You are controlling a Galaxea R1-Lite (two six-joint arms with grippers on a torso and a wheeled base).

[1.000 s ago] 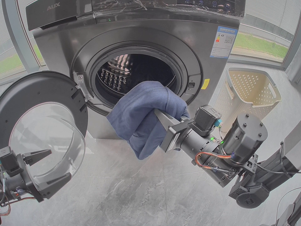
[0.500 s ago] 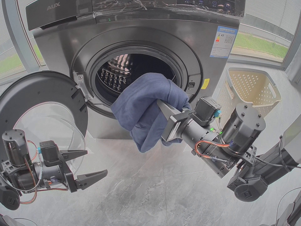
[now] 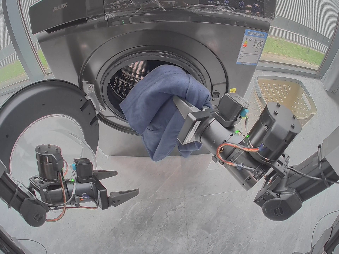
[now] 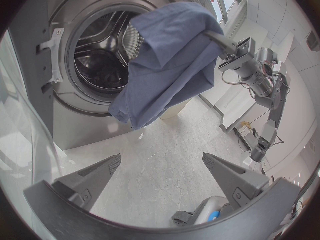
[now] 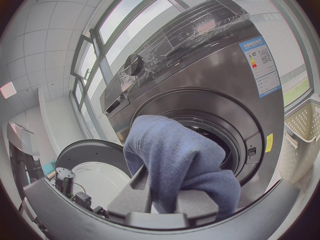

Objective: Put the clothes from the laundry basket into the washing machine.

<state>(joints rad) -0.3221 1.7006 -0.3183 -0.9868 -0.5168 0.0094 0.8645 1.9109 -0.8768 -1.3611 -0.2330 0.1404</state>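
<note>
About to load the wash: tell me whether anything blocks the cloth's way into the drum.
Nothing visible does. The cloth, in the right gripper, hangs right before the open drum; the door is swung aside to the left, and the left gripper sits low by it, off the path.

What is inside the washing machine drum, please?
Steel drum wall and a dark heap, perhaps clothing, at its bottom; the blue garment in the right gripper hides the rest.

I count one washing machine [image 3: 70, 46], one round door [image 3: 42, 103] on it, one blue garment [image 3: 155, 103] and one laundry basket [image 3: 282, 96]. I have two claws: my left claw [image 3: 127, 182] and my right claw [image 5: 166, 190]. Deep in the drum there is maybe one dark item, too dim to tell.
</note>
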